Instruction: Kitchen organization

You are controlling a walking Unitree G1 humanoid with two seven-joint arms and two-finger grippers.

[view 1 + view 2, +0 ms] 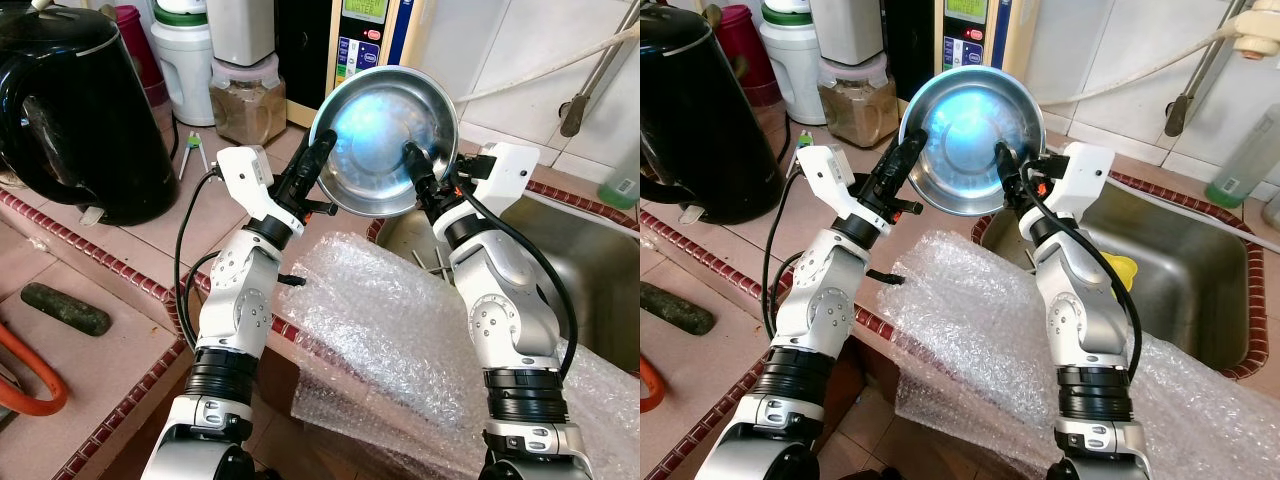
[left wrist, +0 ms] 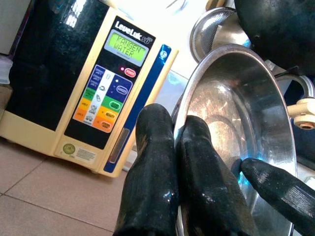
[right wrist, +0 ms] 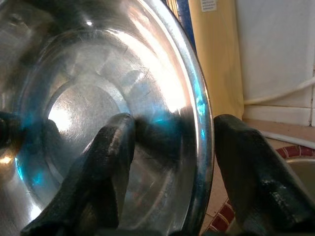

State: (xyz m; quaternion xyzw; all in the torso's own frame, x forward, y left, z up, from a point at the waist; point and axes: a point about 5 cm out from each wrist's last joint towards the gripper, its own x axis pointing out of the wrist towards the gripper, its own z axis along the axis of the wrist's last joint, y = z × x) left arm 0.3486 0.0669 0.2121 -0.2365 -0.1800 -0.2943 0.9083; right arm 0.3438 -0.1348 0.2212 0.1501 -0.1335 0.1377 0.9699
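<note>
Steel bowl (image 1: 385, 140) tilting on edge, hollow facing camera, being held aloft by left gripper above counter edge and bubble wrap (image 1: 400, 330). Left gripper (image 1: 322, 150) pinching rim at 9 o'clock, fingers (image 2: 197, 177) pressing together over edge. Right gripper (image 1: 415, 160) standing open around rim near 4 o'clock, one finger (image 3: 106, 152) lying inside, other outside. Bowl blocking lower part of water ionizer (image 1: 365, 35). Black kettle (image 1: 80, 110) standing at 10 o'clock, cut off by frame. Sink (image 1: 1200, 280) lying at 3 o'clock, partly covered by wrap.
</note>
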